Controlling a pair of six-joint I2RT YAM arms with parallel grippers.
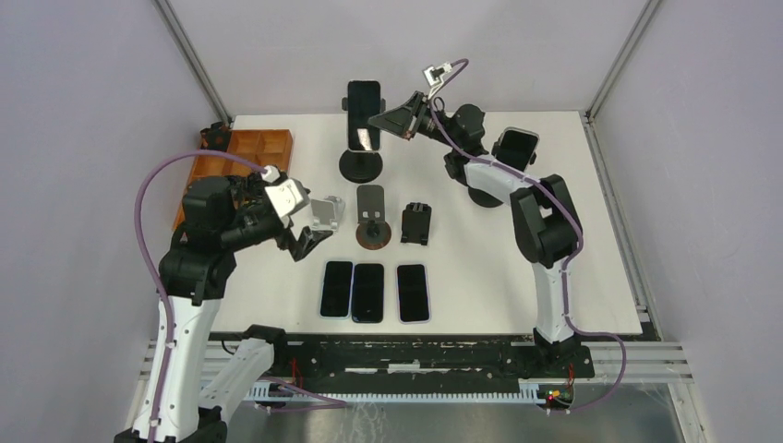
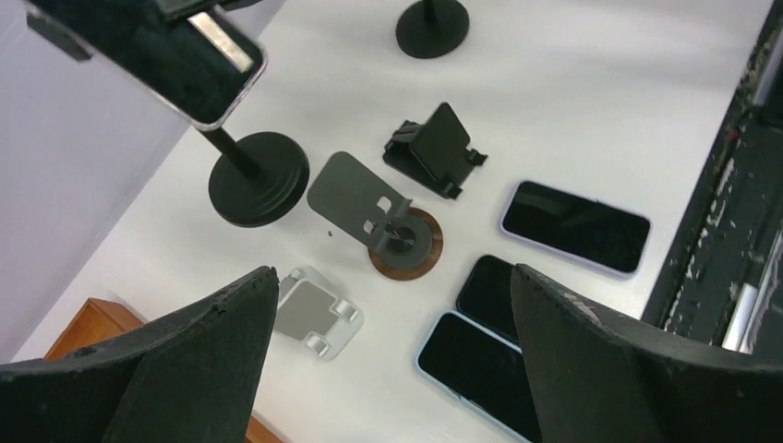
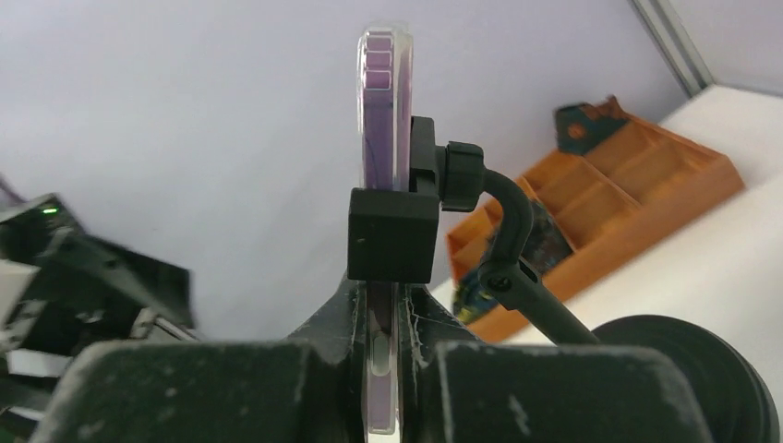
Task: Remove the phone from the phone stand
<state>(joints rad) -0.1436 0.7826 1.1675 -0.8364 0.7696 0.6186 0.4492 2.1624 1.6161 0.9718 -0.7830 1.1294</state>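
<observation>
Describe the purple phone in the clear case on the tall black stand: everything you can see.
The purple phone sits in a clear case, with a dark screen. The right wrist view shows it edge-on. It is in portrait, held across its middle by the black clamp of the tall black stand, whose ball joint and bent neck run down to a round base at the back of the white table. The right gripper has a finger on each side of the phone's lower end, apparently pinching both faces.

Three dark-screened smartphones [image 1: 367, 292] lie flat, side by side, near the front edge of a white tabletop [image 1: 480, 277]. Behind them stand a silver folding metal stand [image 1: 325, 214], a grey plate stand on a round wooden base [image 1: 373, 221] and a black folding plastic stand [image 1: 416, 223]. An orange compartmented wooden tray [image 1: 249, 152] sits at the far left.
</observation>
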